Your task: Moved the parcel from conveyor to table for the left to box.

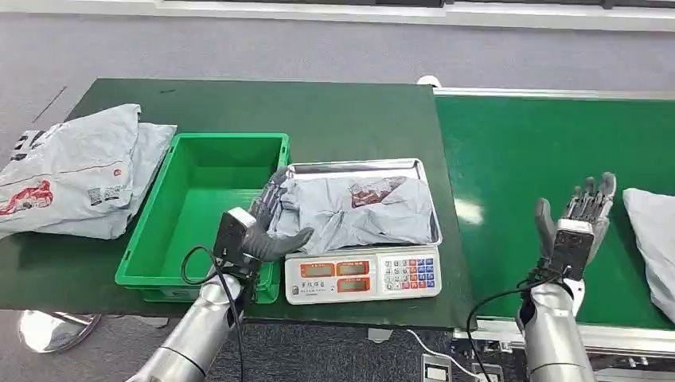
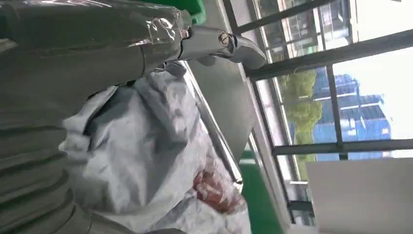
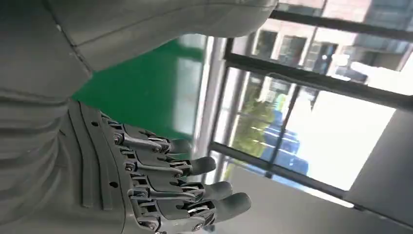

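Note:
A crumpled grey parcel [image 1: 358, 208] with a red print lies on the steel tray [image 1: 350, 165] of a white scale [image 1: 362, 277]. My left hand [image 1: 267, 223] rests against the parcel's left end, fingers at its rear corner and thumb along its front edge. In the left wrist view the parcel [image 2: 146, 156] lies below the fingers, which show at the top. My right hand [image 1: 577, 215] is raised over the green conveyor [image 1: 525, 151], fingers apart and holding nothing; the right wrist view shows these fingers [image 3: 185, 190] spread.
A green bin [image 1: 207, 207] stands just left of the scale on the dark green table [image 1: 318, 111]. Grey parcels [image 1: 72, 171] are piled at the table's left end. Another grey parcel [image 1: 653, 239] lies on the conveyor by my right hand.

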